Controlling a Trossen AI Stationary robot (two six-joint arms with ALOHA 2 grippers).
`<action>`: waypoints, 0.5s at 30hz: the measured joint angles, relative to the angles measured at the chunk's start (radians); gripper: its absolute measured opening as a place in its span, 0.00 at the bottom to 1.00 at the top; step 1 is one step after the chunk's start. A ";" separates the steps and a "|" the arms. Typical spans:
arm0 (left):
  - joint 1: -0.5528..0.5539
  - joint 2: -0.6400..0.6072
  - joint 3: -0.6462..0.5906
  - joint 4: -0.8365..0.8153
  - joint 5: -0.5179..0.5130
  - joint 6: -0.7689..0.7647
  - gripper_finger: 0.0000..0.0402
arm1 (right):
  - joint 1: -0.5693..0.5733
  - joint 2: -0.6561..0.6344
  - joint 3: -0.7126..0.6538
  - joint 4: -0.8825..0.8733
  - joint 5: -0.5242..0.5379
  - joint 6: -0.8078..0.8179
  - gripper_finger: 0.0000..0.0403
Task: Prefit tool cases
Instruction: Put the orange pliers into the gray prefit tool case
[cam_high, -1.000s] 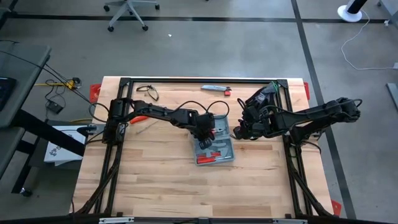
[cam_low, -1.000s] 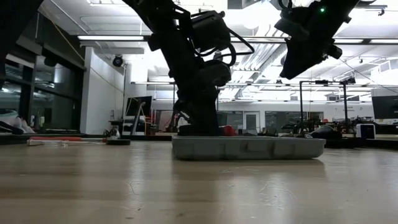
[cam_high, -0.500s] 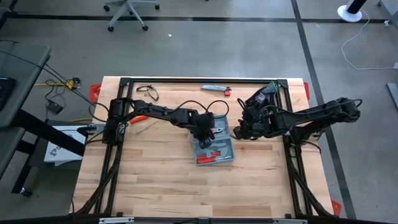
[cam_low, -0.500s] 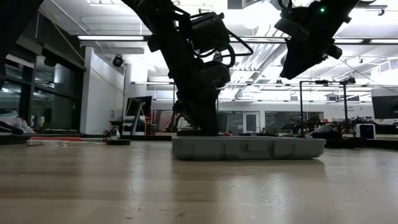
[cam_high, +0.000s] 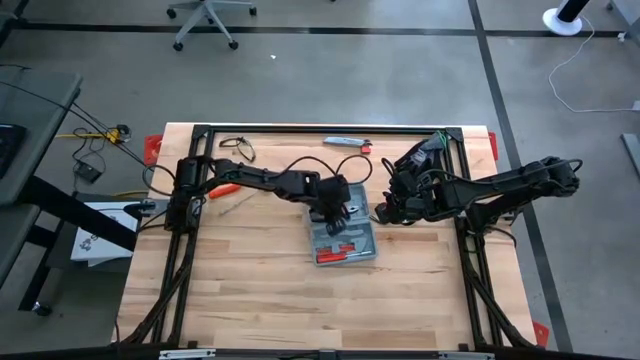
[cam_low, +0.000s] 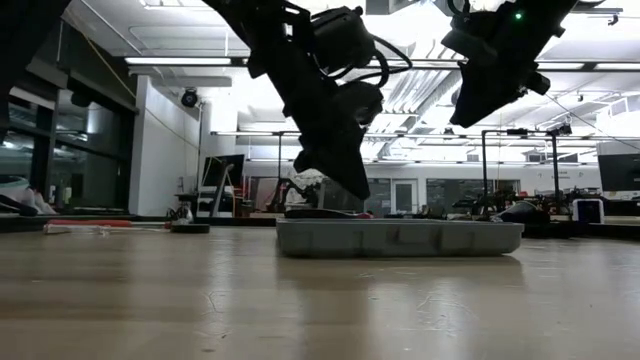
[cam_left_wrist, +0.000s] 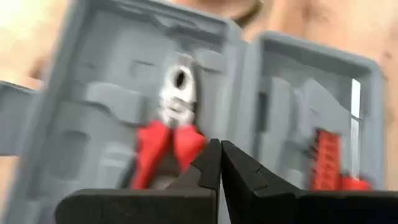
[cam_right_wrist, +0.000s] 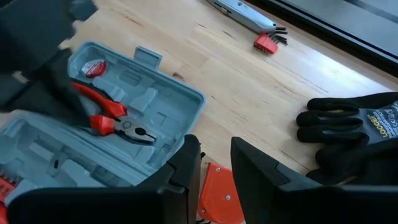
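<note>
The left gripper (cam_left_wrist: 220, 163) hangs just above the open tool case (cam_high: 345, 235), its fingers pressed together on nothing, with the red-handled pliers (cam_left_wrist: 171, 127) seated in a recess right below its tips. The case looks like stiff, light, smooth plastic that could skid on the table (cam_high: 250, 300), so its rim or latch tab seems the best hold. To the case's right, the right gripper (cam_right_wrist: 214, 163) waits with its fingers parted, holding nothing.

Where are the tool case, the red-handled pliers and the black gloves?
tool case (cam_right_wrist: 180, 99), right wrist view, rim of its far corner.
red-handled pliers (cam_right_wrist: 109, 121), right wrist view, red handle near the joint.
black gloves (cam_right_wrist: 354, 124), right wrist view, back of the glove.
</note>
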 joint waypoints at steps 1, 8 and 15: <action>0.005 0.012 0.001 0.017 -0.003 0.002 0.00 | 0.000 0.000 0.000 0.000 0.000 0.000 0.20; 0.047 0.107 0.007 0.032 0.150 -0.027 0.00 | 0.000 0.000 0.000 0.004 -0.003 0.000 0.20; 0.047 0.043 -0.002 0.016 0.083 -0.019 0.00 | 0.000 0.000 0.000 0.004 -0.007 0.000 0.20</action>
